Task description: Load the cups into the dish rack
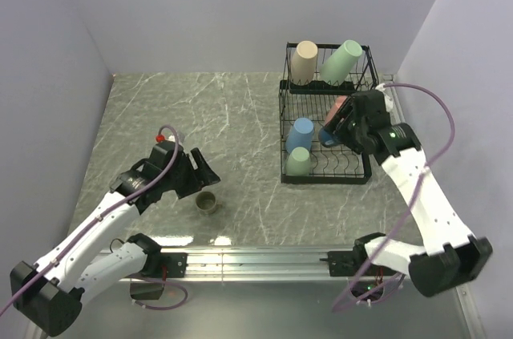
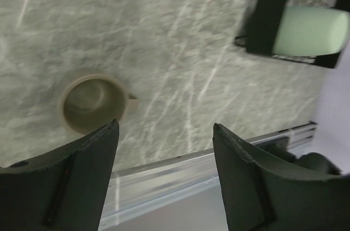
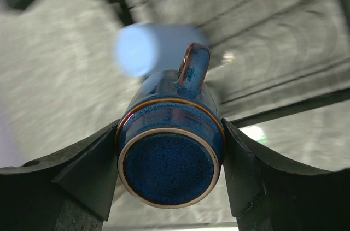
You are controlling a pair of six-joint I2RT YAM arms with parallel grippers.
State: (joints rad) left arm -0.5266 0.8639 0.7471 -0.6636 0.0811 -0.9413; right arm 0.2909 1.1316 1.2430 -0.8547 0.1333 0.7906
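White arms (image 1: 88, 243), black claws (image 2: 164, 127), seemingly purple cables (image 1: 454, 127)

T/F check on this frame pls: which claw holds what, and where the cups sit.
1. The right claw is shut on the navy mug. True.
2. The olive mug sits in the dish rack. False: it stands upright on the table, outside the rack.
3. The left claw grips a cup. False: its jaws are open and empty, with the olive mug just ahead.
4. The beige tumbler lies in the rack's far section beside a pale green tumbler. True.
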